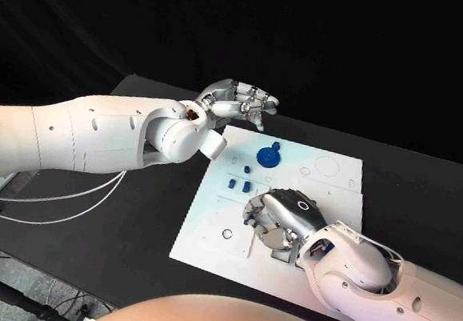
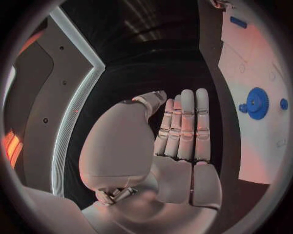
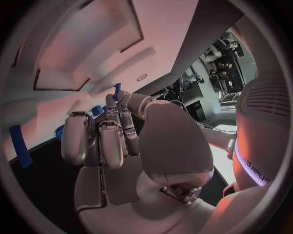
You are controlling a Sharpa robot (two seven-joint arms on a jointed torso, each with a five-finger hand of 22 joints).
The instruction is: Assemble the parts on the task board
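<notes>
Head view, counter (image 1: 83, 220): black, carries the white board (image 1: 221, 232).
Head view, gear (image 1: 268, 158): blue, on the board's far part; two small blue parts (image 1: 240, 184) lie nearer the middle.
Head view, left robot hand (image 1: 240, 101): raised beyond the board's far corner, fingers loosely curled, holding nothing.
Head view, right robot hand (image 1: 276, 215): low over the board's middle, near the small parts; grip cannot be told.
Left wrist view, left robot hand (image 2: 180, 131): fingers straight, pressed side by side, empty; gear (image 2: 257, 103) on the board (image 2: 256, 151) beside it.
Right wrist view, right robot hand (image 3: 104, 136): fingers bent over the board (image 3: 79, 53); a blue part (image 3: 116, 91) at the fingertips, contact unclear.
</notes>
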